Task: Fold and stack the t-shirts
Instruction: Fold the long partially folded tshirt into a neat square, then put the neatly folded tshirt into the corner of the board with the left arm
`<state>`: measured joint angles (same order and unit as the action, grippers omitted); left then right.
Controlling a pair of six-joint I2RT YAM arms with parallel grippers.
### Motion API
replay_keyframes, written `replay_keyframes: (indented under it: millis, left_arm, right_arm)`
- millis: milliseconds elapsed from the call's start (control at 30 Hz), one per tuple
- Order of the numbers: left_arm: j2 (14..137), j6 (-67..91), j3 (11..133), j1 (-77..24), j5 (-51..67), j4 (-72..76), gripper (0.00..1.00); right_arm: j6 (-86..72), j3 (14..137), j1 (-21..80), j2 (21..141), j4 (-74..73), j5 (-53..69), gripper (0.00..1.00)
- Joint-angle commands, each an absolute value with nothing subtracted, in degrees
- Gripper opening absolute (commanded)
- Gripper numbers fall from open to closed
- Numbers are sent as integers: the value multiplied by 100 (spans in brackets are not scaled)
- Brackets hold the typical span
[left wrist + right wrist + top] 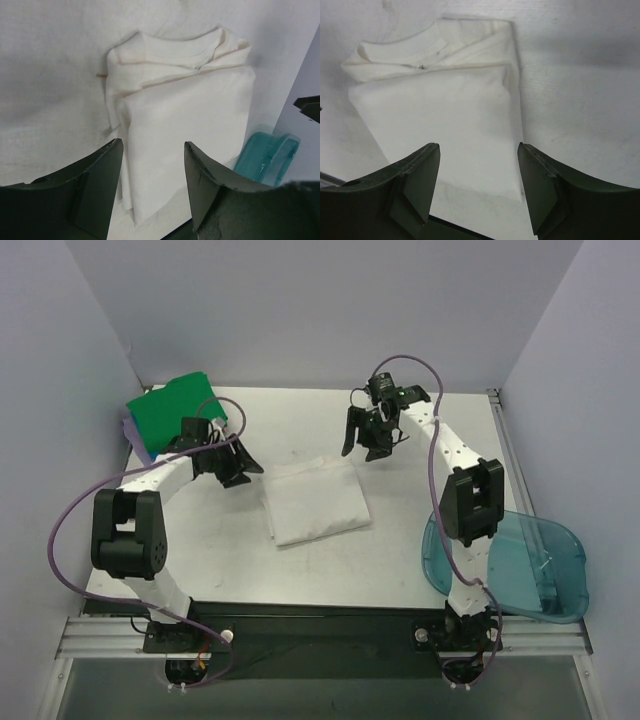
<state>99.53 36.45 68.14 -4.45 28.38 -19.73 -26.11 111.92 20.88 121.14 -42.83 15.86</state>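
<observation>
A white t-shirt (315,502) lies folded into a rough rectangle in the middle of the table, collar end toward the back. My left gripper (240,472) hovers just off its back-left corner, open and holding nothing. In the left wrist view the white t-shirt (185,115) lies beyond the open left gripper (152,147). My right gripper (360,448) hangs above the table behind the shirt's back-right corner, also open. Through the right wrist camera the white t-shirt (440,110) spreads out below the empty right gripper (479,150). A folded green t-shirt (175,408) tops a stack at the back left.
A lavender edge (133,436) peeks from under the green shirt. A translucent blue bin (520,560) sits at the table's right front edge, beside the right arm's base; the bin (267,155) also shows in the left wrist view. Walls close off three sides.
</observation>
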Motion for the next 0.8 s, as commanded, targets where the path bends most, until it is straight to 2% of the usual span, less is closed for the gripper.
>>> replay_keyframes:
  millis: [0,333,533,767]
  left_arm:
    - [9546,3727,6145,-518,3076,-1398,62]
    - [8974,4051,4529,-633,3436,-169,64]
    - [8947,4605,3780,-650,3753,1132,64]
    - [9211,4693,3507,-712,3621,1555,65]
  right_arm:
    - [-2408,10479,2337,11286,-3947,2012,63]
    - [-2628,9115,2856,11047,-3507,2566,62]
    - [-2619,8798,2865,11539,-3463,2558,61]
    - [-2637,8640,2821,12198,-3664,2128,60]
